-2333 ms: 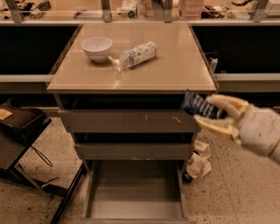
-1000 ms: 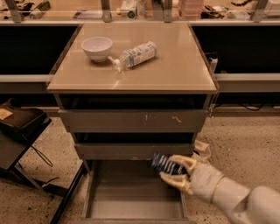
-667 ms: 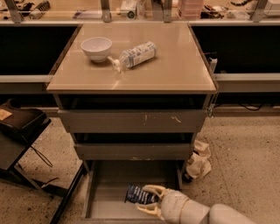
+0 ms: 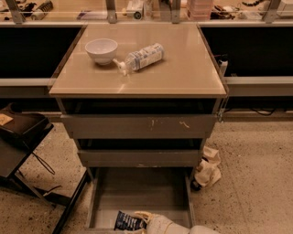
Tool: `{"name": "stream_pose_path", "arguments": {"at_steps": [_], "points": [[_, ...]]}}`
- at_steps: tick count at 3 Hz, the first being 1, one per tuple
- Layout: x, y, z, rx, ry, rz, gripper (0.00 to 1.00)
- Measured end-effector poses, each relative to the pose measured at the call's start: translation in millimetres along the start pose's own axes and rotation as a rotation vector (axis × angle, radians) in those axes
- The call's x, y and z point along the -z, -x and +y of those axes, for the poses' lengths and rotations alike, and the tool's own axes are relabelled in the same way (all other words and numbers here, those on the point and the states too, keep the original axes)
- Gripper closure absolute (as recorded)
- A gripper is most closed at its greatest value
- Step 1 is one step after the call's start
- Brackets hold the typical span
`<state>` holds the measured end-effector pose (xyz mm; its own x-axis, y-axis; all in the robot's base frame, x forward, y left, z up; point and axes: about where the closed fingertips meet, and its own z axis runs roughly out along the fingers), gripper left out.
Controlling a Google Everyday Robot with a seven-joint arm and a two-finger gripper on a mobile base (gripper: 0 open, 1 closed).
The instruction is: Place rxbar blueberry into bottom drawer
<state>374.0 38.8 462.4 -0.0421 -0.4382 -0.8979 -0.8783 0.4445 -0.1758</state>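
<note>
I have the small flat rxbar blueberry in its dark navy-blue wrapper (image 4: 122, 220) low inside the bottom drawer (image 4: 137, 192), the wide shallow grey metal tray that stands pulled out under the table's near edge. The bar sits at the drawer's front lip, a little left of its middle, tilted with its pale lettering facing up. I cannot tell whether it touches the drawer floor.

My pale beige claw (image 4: 136, 223) is clamped on the bar's right end, one finger over its upper edge and one under its lower edge. The pale, rounded arm (image 4: 165, 226) runs off from the claw to the bottom right of the view, lying low and nearly level across the drawer's front.

Above the open tray I see the plain grey middle drawer (image 4: 139, 158) pushed in, and over it the upper grey drawer with a scratched front (image 4: 137, 126), also pushed in.

The glossy beige top of the table (image 4: 183, 68) carries two things. A white round bowl (image 4: 101, 49) stands upright near the far left corner. A clear pump bottle with a white label (image 4: 143, 56) lies on its side just beside it, pump head pointing at the bowl.

On the speckled terrazzo floor (image 4: 256, 183), a crumpled cream cloth bag (image 4: 208, 167) lies by the table's near right corner. A black metal-framed stand (image 4: 23, 132) sits off the left edge. Beyond the far edge runs a cluttered shelf (image 4: 137, 9).
</note>
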Motion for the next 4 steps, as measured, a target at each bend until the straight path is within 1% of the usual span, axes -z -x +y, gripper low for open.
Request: {"name": "stream_pose_path", "arguments": {"at_steps": [1, 2, 3, 4], "points": [[-10, -17, -8, -0.003, -0.022, 0.028, 1.00], [-36, -38, -57, 0.062, -0.100, 0.108, 1.00], [-66, -43, -138, 0.159, -0.222, 0.228, 1.00], [-76, -42, -159, 0.176, -0.258, 0.264, 1.00]]}}
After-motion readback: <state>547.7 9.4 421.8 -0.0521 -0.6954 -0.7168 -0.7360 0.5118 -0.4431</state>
